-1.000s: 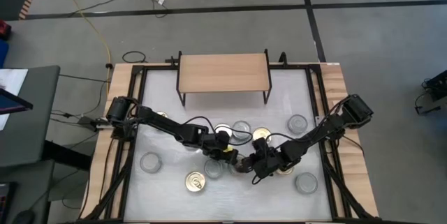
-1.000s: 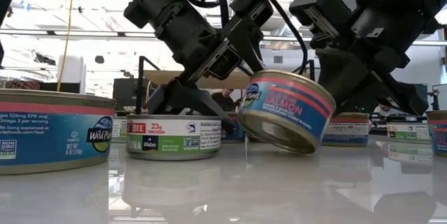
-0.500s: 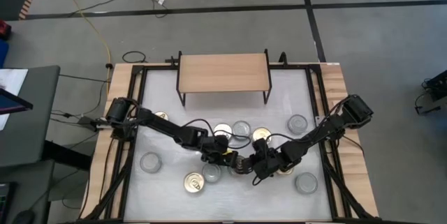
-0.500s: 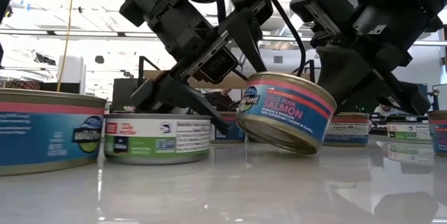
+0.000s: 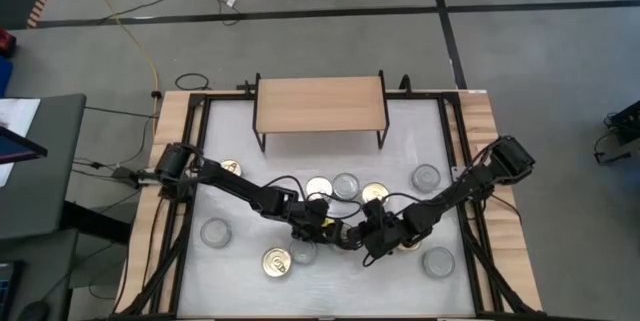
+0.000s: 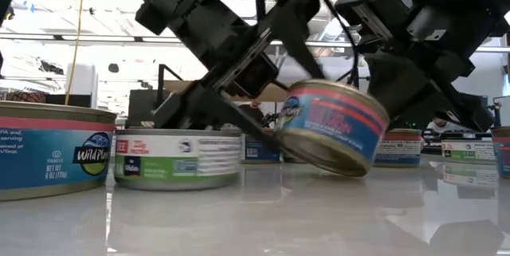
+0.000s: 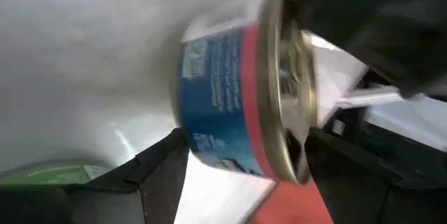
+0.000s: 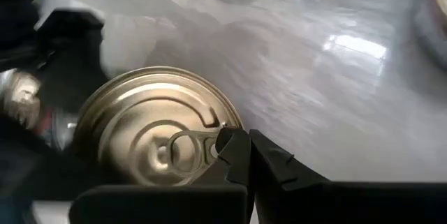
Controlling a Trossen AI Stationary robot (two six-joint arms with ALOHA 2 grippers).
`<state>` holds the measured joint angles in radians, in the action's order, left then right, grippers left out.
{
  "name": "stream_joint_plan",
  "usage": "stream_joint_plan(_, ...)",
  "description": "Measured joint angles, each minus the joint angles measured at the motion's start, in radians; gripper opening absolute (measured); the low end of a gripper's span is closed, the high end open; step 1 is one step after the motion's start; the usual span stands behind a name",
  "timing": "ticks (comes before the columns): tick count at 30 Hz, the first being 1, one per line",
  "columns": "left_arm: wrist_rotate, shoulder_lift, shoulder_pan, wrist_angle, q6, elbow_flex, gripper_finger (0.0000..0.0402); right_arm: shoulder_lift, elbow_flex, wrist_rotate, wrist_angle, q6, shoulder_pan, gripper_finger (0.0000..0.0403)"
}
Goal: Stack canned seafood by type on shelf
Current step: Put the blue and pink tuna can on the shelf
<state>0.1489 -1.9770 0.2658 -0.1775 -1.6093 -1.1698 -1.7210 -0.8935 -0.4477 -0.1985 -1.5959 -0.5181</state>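
A blue salmon can (image 6: 331,128) with a pink band and a gold pull-tab lid (image 8: 157,137) stands tilted near the table's front middle. My left gripper (image 5: 328,229) is part open around it. My right gripper (image 5: 360,236) is shut, its tips at the lid's edge. The light-wood shelf (image 5: 320,106) stands at the far middle on black legs. Several other cans sit flat on the white table, among them a green-labelled one (image 6: 179,159) and a blue one (image 6: 56,148). My left gripper holds its fingers open around the salmon can, one finger (image 6: 307,45) on the lid side and one (image 6: 235,120) under the bottom face. It comes slanting down from the table's left. The can is tilted, its low edge (image 6: 343,170) at the table. My right gripper presses its shut fingertips (image 8: 241,151) against the lid's edge by the pull tab (image 8: 187,147). It comes slanting down from the table's right.
Gold-lidded cans (image 5: 318,189) (image 5: 375,193) and silver-lidded ones (image 5: 346,183) (image 5: 427,176) lie between the arms and the shelf. More cans sit at the front (image 5: 275,261) (image 5: 437,261) and left (image 5: 215,231). A black frame borders the table.
My left gripper has moved a little toward the table's near edge and rolled at the wrist, staying part open; the salmon can stays tilted. The green-labelled can and the gold-lidded can beside it have slid toward the near-left.
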Motion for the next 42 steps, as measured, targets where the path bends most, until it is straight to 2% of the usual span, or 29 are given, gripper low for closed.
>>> stream_joint_plan(4, 0.006, -0.036, 0.005, -0.081, -0.021, 0.0, 0.0274, 0.002, 0.0, -0.002, -0.004, 0.0, -0.01, 0.0027)
stream_joint_plan(13, -0.027, -0.038, -0.004, -0.079, -0.002, 0.001, 0.0272, 0.001, 0.0, -0.023, 0.0, -0.011, -0.026, 0.0027)
stream_joint_plan(25, -0.037, -0.038, -0.035, -0.084, 0.043, 0.002, 0.0176, 0.0, 0.001, -0.024, -0.001, 0.005, -0.026, 0.0027)
stream_joint_plan(34, -0.039, -0.038, -0.038, -0.084, 0.079, 0.002, 0.0176, 0.022, 0.001, -0.003, -0.023, 0.035, -0.027, 0.0027)
stream_joint_plan(38, -0.052, -0.038, -0.04, -0.088, 0.079, 0.002, 0.0176, 0.084, 0.001, 0.011, -0.102, 0.055, -0.038, 0.0031)
stream_joint_plan(42, -0.08, -0.039, -0.038, -0.11, 0.079, 0.002, 0.0176, 0.161, 0.001, 0.009, -0.203, 0.097, -0.054, 0.0052)
